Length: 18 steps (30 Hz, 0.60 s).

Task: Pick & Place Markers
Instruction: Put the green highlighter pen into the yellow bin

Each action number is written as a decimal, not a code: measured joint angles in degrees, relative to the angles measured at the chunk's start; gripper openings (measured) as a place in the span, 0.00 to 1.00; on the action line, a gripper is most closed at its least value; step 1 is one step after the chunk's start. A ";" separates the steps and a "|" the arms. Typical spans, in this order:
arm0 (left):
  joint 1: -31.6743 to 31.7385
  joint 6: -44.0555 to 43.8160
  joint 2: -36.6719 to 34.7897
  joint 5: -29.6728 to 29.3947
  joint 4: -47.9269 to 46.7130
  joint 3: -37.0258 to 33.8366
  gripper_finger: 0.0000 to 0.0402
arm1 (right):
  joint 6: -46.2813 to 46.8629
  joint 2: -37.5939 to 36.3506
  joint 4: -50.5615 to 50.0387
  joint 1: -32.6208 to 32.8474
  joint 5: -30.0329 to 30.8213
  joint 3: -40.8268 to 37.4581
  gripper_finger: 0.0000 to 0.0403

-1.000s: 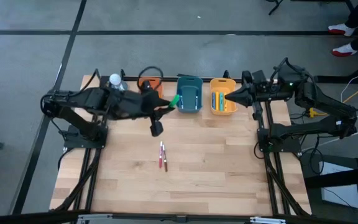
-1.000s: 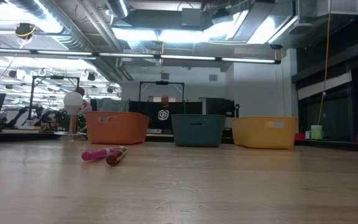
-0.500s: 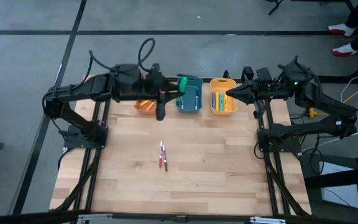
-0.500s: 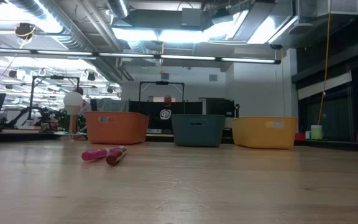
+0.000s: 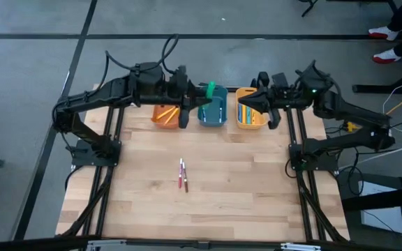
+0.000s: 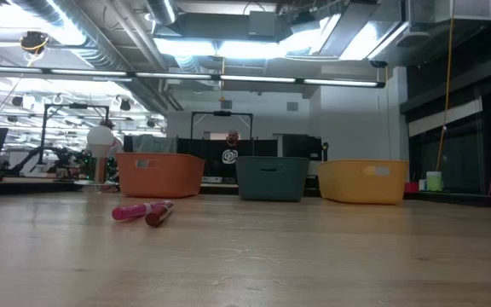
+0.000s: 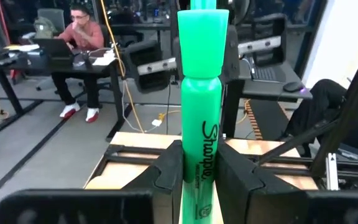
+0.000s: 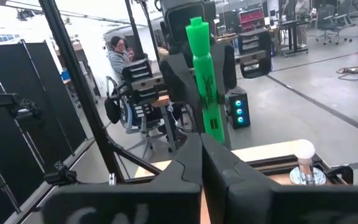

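Left gripper (image 5: 202, 97) fingers clamped on green highlighter (image 7: 201, 106), which stands up between them, apparently over the teal bin (image 5: 213, 109). Right gripper (image 5: 243, 103) fingers together. Markers (image 5: 183, 174) lie on tabletop (image 5: 222, 181), well apart from both.

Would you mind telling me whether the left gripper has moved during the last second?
Yes. The left gripper, holding the green highlighter, has swung from in front of the orange bin up to the teal bin.
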 joint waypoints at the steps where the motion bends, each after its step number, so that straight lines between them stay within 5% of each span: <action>1: 0.16 0.14 0.18 0.54 0.35 0.00 0.16 | 0.07 0.52 0.80 -0.01 0.03 0.00 0.00; 9: 0.16 0.71 0.69 2.48 1.64 0.02 0.16 | -1.23 3.74 7.95 -0.01 0.02 0.00 0.02; 18: 0.18 1.21 0.78 3.39 1.62 0.02 0.16 | -1.61 4.48 13.16 -0.01 2.05 0.00 0.23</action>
